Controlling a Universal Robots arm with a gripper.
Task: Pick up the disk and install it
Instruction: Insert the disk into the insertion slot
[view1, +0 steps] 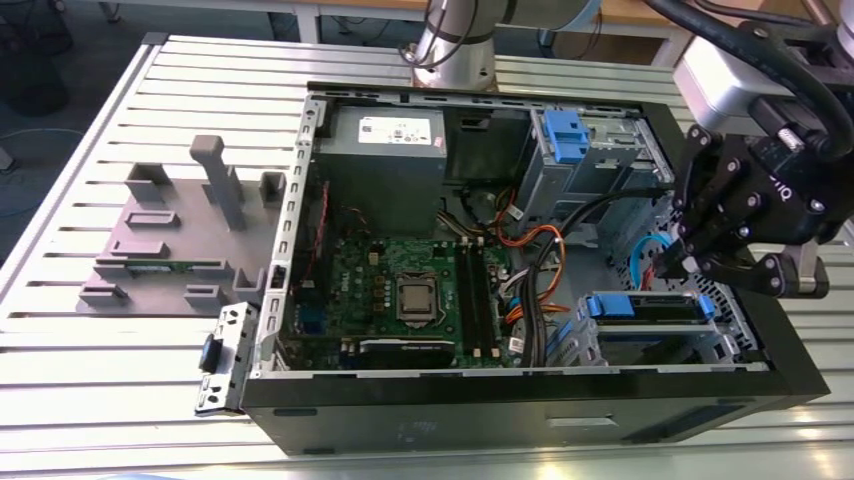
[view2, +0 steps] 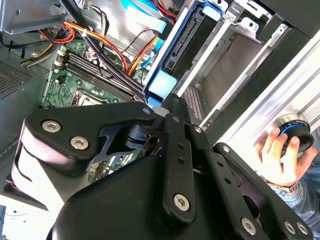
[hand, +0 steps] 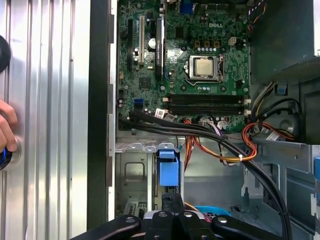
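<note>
Fingers of the black gripper are seen drawn together, nothing held between them, tips just at the blue-bracketed silver-grey disk, lodged in the grey metal drive bay. Installation is judged under way; final seating calls for square pressure.

Robotics lab or test workshop: an opened computer case lies on a slotted aluminium surface beside grey parts holders, with the robot arm's base bolted behind it.
</note>
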